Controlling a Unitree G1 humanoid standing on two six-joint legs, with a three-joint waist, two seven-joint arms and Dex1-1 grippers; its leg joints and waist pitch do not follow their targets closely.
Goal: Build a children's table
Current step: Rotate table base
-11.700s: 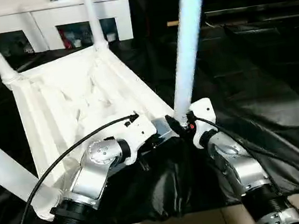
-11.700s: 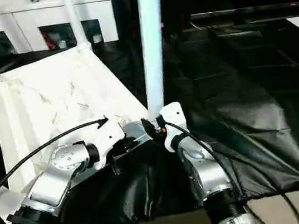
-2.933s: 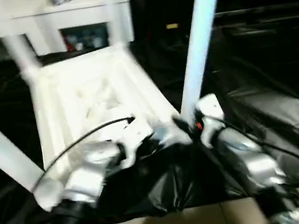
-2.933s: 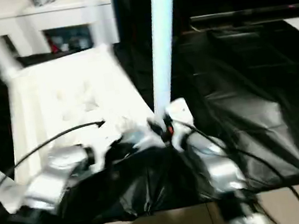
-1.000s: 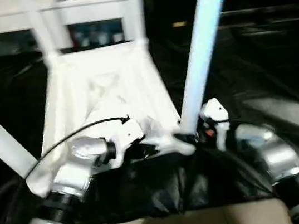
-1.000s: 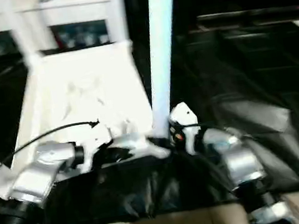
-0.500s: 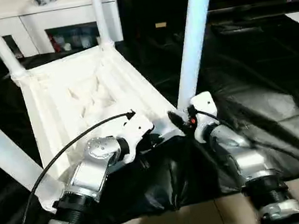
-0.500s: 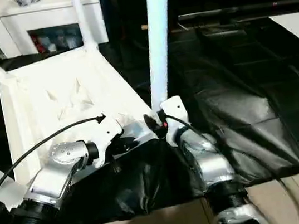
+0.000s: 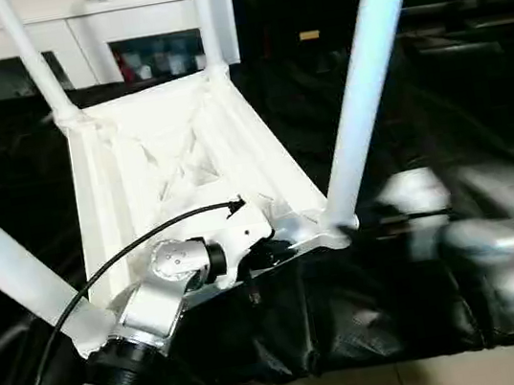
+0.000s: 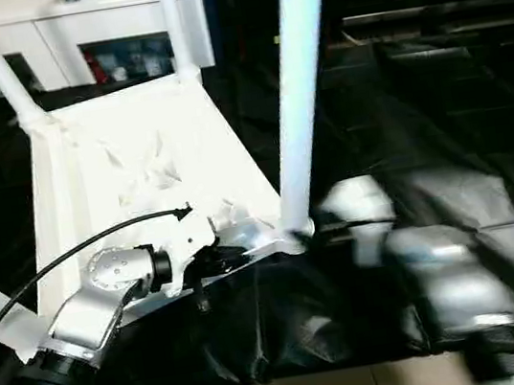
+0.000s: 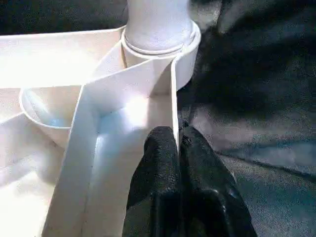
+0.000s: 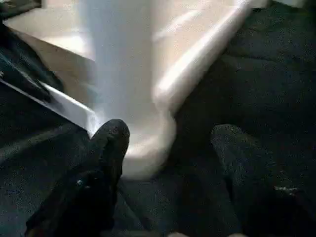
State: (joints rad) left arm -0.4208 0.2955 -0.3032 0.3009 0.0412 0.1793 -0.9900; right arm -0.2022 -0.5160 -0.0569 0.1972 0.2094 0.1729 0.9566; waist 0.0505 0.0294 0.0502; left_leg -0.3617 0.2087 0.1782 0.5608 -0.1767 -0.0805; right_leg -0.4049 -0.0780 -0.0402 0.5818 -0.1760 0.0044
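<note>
With the left hand (image 11: 178, 143) pinched shut on the rim of the inverted children's table (image 9: 170, 157) and the right hand (image 12: 168, 143) open just beside the near leg (image 9: 363, 89), that leg may be unseated if knocked.

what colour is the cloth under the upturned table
Black, slightly glossy and creased; the cloth under the children's table shows best in the left eye view.

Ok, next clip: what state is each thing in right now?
Table: upside down on the black cloth, four legs fitted, pointing up.
Left claw: shut on the table's rim.
Right claw: open, off the near leg.
Cabinet: doors closed.
</note>
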